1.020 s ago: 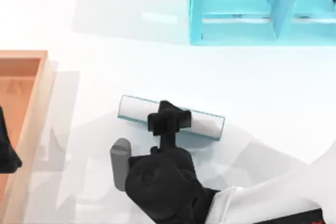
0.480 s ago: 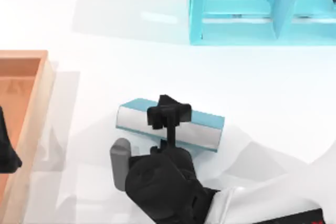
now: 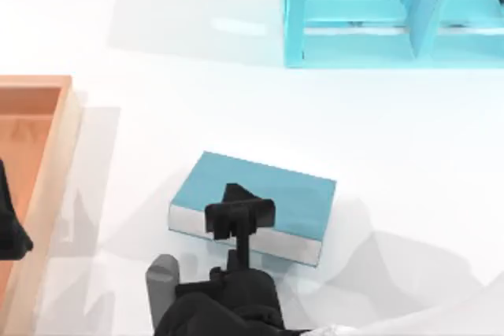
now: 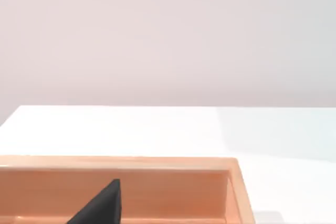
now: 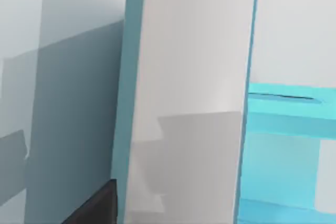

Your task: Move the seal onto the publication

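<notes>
The publication (image 3: 272, 186), a thick teal-blue book with white page edges, is in the lower middle of the top view, its cover facing up and its page edge turned toward my right arm. My right gripper (image 3: 239, 212) is at the middle of that page edge, shut on the book across its thickness. In the right wrist view the white pages (image 5: 189, 77) stand close ahead between the two teal covers. The seal is out of view. My left gripper (image 3: 8, 230) is parked at the far left edge of the table.
A wooden tray (image 3: 59, 127) lies along the left side, and its rim (image 4: 157, 163) crosses the left wrist view. A light-blue shelf unit (image 3: 354, 13) stands at the back right. White table lies open between the book and the shelf unit.
The book has turned from standing on edge with its pages up to cover-up. It came toward the front of the table as my right gripper drew back and lower.
</notes>
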Robot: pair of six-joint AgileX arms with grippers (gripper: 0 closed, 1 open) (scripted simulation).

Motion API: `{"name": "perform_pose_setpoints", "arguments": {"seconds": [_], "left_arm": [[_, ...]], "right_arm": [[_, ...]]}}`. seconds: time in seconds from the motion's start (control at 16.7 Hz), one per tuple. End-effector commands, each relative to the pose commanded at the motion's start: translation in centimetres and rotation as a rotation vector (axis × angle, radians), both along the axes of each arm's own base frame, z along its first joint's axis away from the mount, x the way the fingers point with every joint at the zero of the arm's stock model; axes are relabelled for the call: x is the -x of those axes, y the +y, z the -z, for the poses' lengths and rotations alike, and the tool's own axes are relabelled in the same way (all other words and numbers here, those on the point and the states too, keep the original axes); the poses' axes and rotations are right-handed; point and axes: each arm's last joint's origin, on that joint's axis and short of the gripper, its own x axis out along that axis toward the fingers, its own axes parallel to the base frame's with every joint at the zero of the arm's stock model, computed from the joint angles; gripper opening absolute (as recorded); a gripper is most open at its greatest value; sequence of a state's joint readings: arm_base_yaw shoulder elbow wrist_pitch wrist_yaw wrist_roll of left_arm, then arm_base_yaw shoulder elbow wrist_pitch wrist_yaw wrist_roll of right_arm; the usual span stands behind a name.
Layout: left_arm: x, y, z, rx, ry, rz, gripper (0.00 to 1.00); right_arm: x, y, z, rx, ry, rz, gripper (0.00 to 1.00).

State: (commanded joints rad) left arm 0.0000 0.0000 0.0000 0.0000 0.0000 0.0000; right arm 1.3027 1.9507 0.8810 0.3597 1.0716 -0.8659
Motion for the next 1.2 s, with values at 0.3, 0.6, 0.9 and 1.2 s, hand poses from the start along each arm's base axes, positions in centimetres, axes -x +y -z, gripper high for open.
{"name": "perform_pose_setpoints", "arguments": {"seconds": [0.3,0.6,0.9,1.2], "left_arm": [[0.0,0.0,0.0,0.0,0.0,0.0,1.0],[0.0,0.0,0.0,0.0,0.0,0.0,1.0],[0.0,0.0,0.0,0.0,0.0,0.0,1.0],[0.0,0.0,0.0,0.0,0.0,0.0,1.0]], "right_arm": [[5.3,0.1,-0.1,0.006,0.024,-0.001,1.0],[9.2,-0.8,-0.6,0.019,-0.015,0.002,1.0],[10.3,-1.2,-0.8,0.018,-0.051,0.007,1.0],[9.8,-1.4,-0.8,0.016,-0.041,0.017,1.0]]}}
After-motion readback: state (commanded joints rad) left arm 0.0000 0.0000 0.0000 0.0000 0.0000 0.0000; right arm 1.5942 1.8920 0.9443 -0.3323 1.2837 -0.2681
